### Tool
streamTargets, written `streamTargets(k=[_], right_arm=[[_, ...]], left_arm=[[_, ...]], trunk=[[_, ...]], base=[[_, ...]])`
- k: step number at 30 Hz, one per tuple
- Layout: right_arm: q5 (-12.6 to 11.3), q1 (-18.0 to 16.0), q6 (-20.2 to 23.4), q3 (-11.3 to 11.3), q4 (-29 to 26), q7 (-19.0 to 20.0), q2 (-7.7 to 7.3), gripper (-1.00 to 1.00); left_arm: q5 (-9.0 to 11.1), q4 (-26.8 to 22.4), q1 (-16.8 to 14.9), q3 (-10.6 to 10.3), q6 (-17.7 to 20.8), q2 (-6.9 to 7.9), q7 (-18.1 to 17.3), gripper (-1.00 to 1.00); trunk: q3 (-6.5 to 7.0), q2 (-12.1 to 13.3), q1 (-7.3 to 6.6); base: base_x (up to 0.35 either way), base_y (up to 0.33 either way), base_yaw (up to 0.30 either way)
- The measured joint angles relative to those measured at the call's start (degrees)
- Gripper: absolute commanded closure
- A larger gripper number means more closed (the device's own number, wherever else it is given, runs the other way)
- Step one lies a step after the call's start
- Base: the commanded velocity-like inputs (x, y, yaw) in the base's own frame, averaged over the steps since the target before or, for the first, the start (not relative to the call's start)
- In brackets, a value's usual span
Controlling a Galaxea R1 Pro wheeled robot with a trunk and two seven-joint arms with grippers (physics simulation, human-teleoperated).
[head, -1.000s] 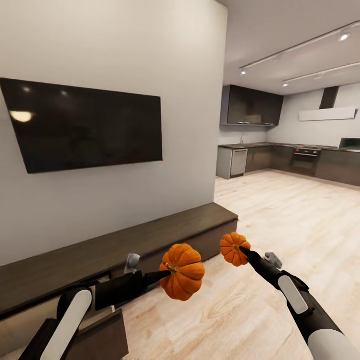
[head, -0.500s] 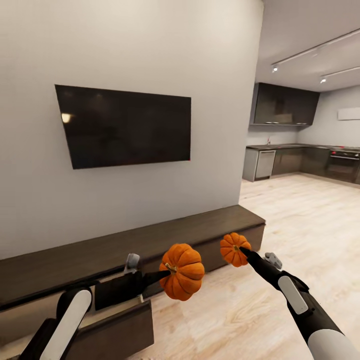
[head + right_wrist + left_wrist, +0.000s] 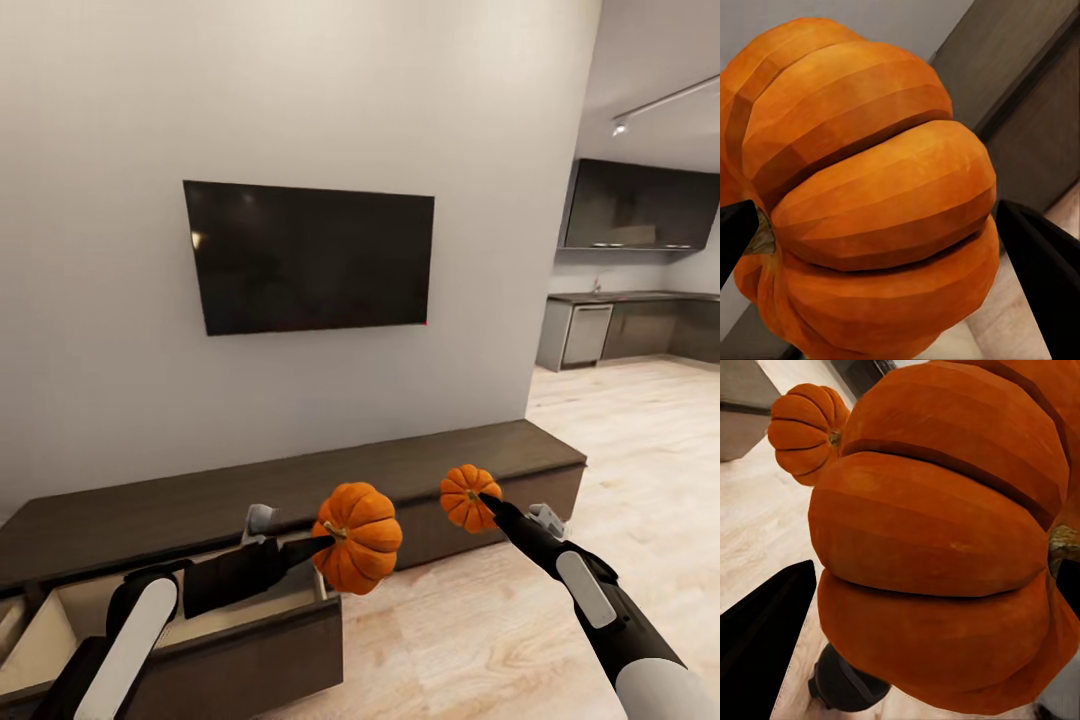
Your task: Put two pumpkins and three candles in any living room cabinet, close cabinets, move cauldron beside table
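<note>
Head view has swung left within the last second: the open drawer (image 3: 200, 625) of the dark TV cabinet (image 3: 420, 470) now shows at lower left. Above it, the left gripper (image 3: 318, 545) stays clamped on the larger pumpkin (image 3: 358, 538). Right of centre, the right gripper (image 3: 487, 503) grips the smaller pumpkin (image 3: 468, 497). Stowing looks imminent.

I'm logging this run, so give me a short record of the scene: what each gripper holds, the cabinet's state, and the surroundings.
left gripper: shut on larger pumpkin
right gripper: shut on smaller pumpkin
cabinet: one drawer pulled open, below the left arm
drawer contents: nothing visible in the part that shows
wall: television above the cabinet
</note>
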Motion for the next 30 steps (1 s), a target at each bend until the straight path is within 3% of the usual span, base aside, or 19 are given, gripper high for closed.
streamTargets(k=[4, 17, 22, 30], right_arm=[[0.0, 0.0, 0.0, 0.0, 0.0, 0.0, -0.01, 1.00], [0.0, 0.0, 0.0, 0.3, -0.1, 0.0, -0.03, 1.00], [0.1, 0.0, 0.1, 0.4, -0.1, 0.0, 0.05, 1.00], [0.3, 0.0, 0.1, 0.4, -0.1, -0.1, 0.06, 1.00]], left_arm=[[0.0, 0.1, 0.0, 0.1, 0.0, -0.01, 0.0, 1.00], [0.6, 0.1, 0.0, 0.3, 0.2, 0.11, 0.0, 1.00], [0.6, 0.2, 0.0, 1.3, 0.2, 0.18, -0.1, 1.00], [0.3, 0.2, 0.1, 2.4, 0.2, 0.25, -0.1, 1.00]], trunk=[[0.72, 1.6, -0.88], [3.06, 6.8, -3.74], [3.96, 8.8, -4.84], [3.96, 8.8, -4.84]], base=[[0.000, 0.000, 0.253], [0.000, 0.000, 0.054], [0.000, 0.000, 0.199], [0.000, 0.004, 0.272]])
